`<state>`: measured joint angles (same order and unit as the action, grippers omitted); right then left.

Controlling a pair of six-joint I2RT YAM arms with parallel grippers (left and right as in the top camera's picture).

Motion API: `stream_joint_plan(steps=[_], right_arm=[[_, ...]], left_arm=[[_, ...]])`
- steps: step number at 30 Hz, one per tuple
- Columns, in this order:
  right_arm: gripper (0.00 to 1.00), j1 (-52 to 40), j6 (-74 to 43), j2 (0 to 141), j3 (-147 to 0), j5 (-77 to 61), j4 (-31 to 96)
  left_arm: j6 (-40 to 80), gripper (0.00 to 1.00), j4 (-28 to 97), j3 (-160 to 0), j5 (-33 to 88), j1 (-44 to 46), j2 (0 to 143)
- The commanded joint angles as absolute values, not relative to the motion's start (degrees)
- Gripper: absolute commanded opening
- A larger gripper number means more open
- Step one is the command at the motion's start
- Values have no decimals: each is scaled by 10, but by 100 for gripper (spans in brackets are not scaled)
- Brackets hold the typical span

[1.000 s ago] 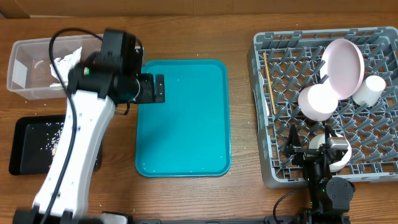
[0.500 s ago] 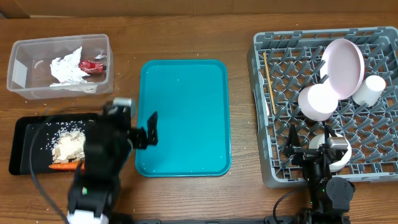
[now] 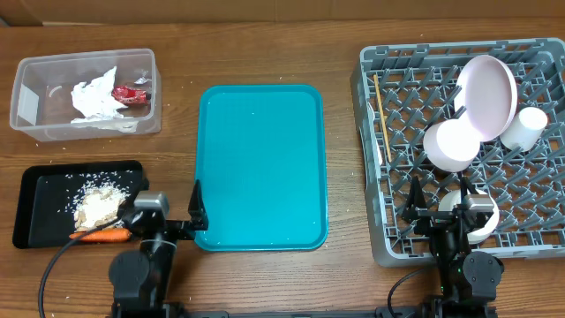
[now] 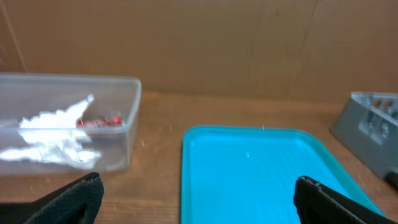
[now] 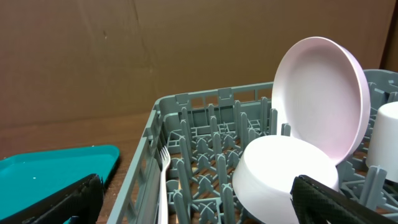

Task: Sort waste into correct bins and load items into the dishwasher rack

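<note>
Overhead, we find the left gripper [image 4: 200,202], jaws spread and empty, nearest the black tray [image 3: 35,190], and the right gripper [image 5: 199,205], likewise spread, at the near edge of the dishwasher rack [image 3: 369,132].

Left fingers [image 4: 71,200]: spread wide, with an open gap between them.
Ahead of left fingers: teal tray [image 4: 261,174] is flat with only a low rim, so there is free passage over it.
Ahead-left of left fingers: clear tub [image 4: 121,127]; its upright walls bar a low approach, and the top is open.
Left of left fingers: black tray [image 3: 35,208] sits near, shallow, with scraps [image 3: 97,205] and carrot [image 3: 101,236] inside.
Right fingers [image 5: 339,202]: spread wide above the rack [image 5: 186,109].
Ahead of right fingers: upturned bowl [image 5: 286,174] with the tilted plate [image 5: 317,93] behind it, both blocking the way.
Ahead-right of right fingers: cup [image 5: 385,134].
Ahead-left of right fingers: fork [image 5: 163,180] stands by the rack wall, and the pegs between fork and bowl are unoccupied.
Between the two pairs of fingers: a bare strip of table [image 3: 344,177] separates the teal tray and rack.
</note>
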<state>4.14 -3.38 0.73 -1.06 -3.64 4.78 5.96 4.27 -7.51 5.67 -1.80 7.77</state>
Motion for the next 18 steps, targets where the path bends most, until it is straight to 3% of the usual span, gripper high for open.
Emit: stream_joint_plan(steps=[1, 5, 18], right_arm=[[100, 45, -32, 2, -4, -37, 46], [100, 45, -32, 2, -4, -37, 46], [100, 45, -32, 2, -4, -37, 46]], left_arm=[[53, 100, 18, -40, 86, -48, 25], [63, 100, -18, -6, 92, -76, 2], [47, 100, 36, -3, 85, -86, 2]])
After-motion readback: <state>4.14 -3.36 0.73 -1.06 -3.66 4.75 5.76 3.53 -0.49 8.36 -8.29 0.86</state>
